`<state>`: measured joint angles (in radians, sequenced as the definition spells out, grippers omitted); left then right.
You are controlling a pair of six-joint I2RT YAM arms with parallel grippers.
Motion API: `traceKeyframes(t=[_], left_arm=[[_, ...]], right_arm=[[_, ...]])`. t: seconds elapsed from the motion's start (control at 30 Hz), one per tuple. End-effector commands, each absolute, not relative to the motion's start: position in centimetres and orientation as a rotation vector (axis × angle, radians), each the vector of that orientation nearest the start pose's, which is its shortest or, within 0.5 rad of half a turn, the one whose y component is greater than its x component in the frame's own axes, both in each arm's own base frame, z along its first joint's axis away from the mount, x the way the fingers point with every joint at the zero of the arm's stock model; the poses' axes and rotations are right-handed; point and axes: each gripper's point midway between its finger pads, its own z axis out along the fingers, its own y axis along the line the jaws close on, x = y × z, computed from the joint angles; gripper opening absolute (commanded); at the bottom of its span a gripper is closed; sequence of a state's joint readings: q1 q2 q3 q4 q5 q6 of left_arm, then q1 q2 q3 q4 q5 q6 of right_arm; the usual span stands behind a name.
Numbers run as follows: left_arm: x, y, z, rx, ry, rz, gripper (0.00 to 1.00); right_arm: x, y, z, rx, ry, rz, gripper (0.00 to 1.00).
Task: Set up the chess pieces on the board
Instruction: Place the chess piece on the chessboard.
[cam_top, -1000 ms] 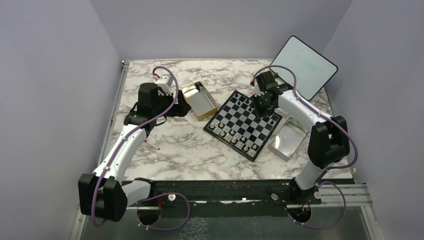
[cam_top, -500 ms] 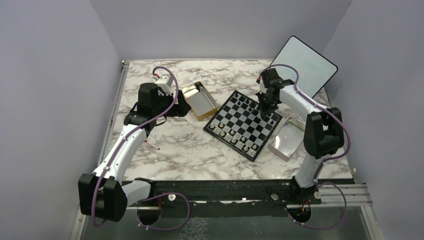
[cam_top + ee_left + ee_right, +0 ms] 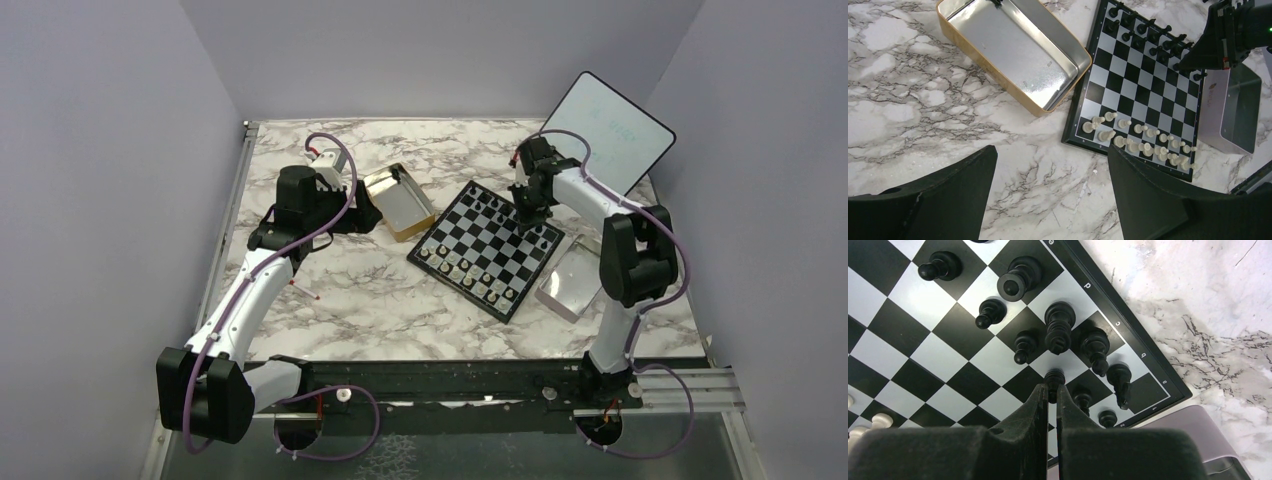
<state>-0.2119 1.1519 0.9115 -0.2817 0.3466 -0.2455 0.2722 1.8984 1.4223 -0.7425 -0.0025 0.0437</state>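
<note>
- Chess pieces are in two camps: glossy black pieces [image 3: 1059, 329], turned like little balusters with round knobs on top, crowd the far edge of the board [image 3: 1140, 92]. Pale ivory pieces [image 3: 1107, 135] line its near edge in a slightly ragged double row.
- From where I stand the board is a flat square of black and white checks with a thin black border. Small white letters run along the border by the black pieces. It lies cornerwise on the veined marble table [image 3: 923, 100], right of the middle.
- The right gripper [image 3: 1052, 389] hangs over the black end. Its two matte black fingers are pinched almost together on a small black pawn [image 3: 1055, 376], whose foot pokes out past the tips. I cannot tell whether the pawn's foot touches the square beneath.
- The left gripper [image 3: 1050, 152] hovers over bare marble near the board's pale side. Its broad, dull black fingers are spread wide apart with nothing between them.
- A rectangular gold tin [image 3: 1013, 55], brushed silver inside with rounded corners, sits left of the board, one corner right up against the border.
- A dull grey box [image 3: 1240, 107] with softly rounded edges lies hard against the opposite side.
- A smooth white tablet [image 3: 610, 130] with a dark rim leans in the far right corner.
</note>
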Motion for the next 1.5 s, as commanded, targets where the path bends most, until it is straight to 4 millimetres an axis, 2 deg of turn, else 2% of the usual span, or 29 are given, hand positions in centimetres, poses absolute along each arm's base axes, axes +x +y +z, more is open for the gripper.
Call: traceKeyframes(t=[0.0, 0.47, 0.9, 1.47], left_arm=[[32.5, -13.9, 20.8, 0.189, 2.09, -0.616, 0.83], [32.6, -13.9, 20.7, 0.189, 2.094, -0.613, 0.83], [32.6, -13.9, 20.6, 0.187, 2.098, -0.611, 0.83], [32.6, -13.8, 20.7, 0.185, 2.095, -0.607, 0.83]], right_arm=[[40.0, 10.9, 5.9, -0.304, 2.729, 0.078, 0.11], [40.4, 10.7, 5.2, -0.301, 2.749, 0.06, 0.11], [39.4, 10.0, 4.4, -0.299, 2.807, 0.034, 0.11], [38.7, 10.0, 4.0, -0.312, 2.852, 0.044, 0.12]])
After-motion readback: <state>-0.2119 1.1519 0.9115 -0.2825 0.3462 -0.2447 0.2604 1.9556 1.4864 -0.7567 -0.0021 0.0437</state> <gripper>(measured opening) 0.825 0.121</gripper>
